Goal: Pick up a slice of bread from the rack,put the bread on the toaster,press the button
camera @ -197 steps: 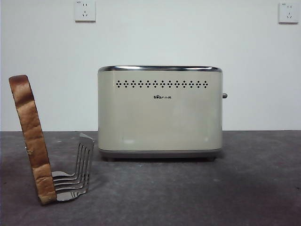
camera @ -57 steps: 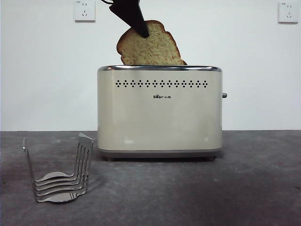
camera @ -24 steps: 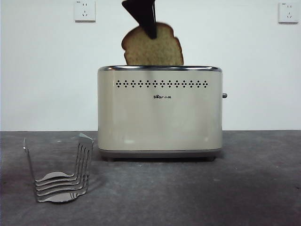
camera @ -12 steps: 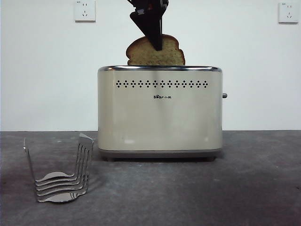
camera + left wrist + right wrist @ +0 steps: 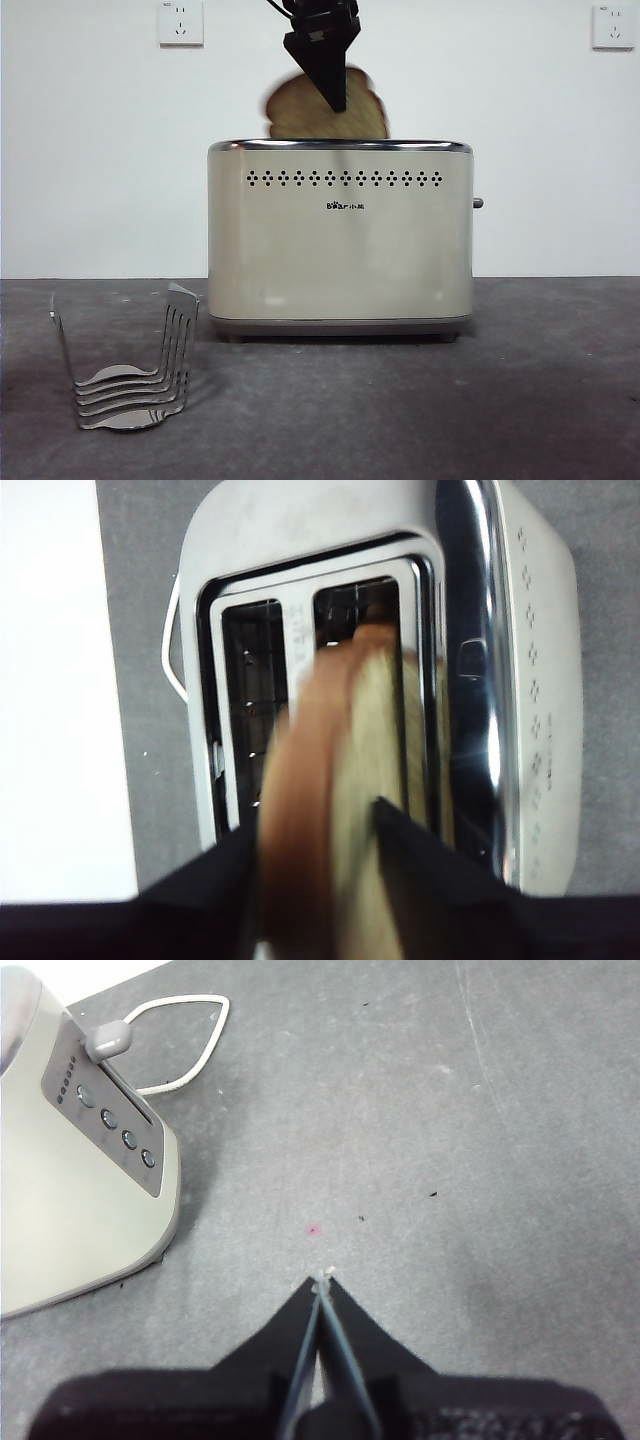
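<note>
The slice of bread stands upright with its lower part down in the cream toaster, and it looks blurred. My left gripper comes down from above and is opening at the slice's top. In the left wrist view the bread sits between my jaws, over the slot nearer the toaster's holed side. The silver rack stands at the front left with no bread in it. The grey button sticks out of the toaster's right end. My right gripper is shut, high over the table beside the button.
A white cable loops on the grey table behind the toaster's button end. Two white wall sockets hang on the back wall. A row of small round controls runs down the toaster's narrow end.
Over the last second my left gripper has lowered the slice deeper into the toaster slot. The slice is now blurred by motion. The rack and the toaster have stayed put.
</note>
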`<state>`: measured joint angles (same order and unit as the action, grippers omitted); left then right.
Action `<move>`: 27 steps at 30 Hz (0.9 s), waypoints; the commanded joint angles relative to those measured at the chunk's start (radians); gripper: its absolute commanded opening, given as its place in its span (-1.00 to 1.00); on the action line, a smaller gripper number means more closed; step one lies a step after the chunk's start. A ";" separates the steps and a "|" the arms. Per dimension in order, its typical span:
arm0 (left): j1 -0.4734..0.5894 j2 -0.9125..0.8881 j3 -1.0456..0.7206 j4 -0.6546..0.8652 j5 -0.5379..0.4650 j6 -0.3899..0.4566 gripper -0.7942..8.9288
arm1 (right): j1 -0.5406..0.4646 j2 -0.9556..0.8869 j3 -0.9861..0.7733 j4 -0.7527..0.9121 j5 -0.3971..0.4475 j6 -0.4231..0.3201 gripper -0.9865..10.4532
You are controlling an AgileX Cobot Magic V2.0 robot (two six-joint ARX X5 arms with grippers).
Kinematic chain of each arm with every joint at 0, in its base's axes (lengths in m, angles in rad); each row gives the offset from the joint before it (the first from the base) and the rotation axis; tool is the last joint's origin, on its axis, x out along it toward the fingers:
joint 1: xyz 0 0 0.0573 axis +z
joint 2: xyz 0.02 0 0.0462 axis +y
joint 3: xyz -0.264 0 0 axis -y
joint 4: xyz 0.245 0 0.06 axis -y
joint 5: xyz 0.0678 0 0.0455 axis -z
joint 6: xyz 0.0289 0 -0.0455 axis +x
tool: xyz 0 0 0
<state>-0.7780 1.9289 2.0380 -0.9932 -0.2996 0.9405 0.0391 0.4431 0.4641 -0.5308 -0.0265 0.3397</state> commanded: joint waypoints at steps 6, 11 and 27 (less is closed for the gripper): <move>-0.006 -0.077 -0.012 0.023 0.010 -0.026 -0.11 | 0.000 -0.001 0.003 0.011 0.000 -0.003 -0.83; -0.007 -0.169 -0.012 0.048 0.011 -0.107 -0.11 | 0.000 -0.001 0.010 0.015 0.000 -0.003 -0.83; -0.013 -0.429 -0.012 -0.098 0.019 -0.740 -0.85 | 0.000 0.284 0.302 0.085 -0.225 -0.039 -0.83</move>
<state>-0.7883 1.4994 2.0300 -1.0801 -0.2836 0.2718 0.0391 0.7025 0.7456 -0.4507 -0.2379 0.3164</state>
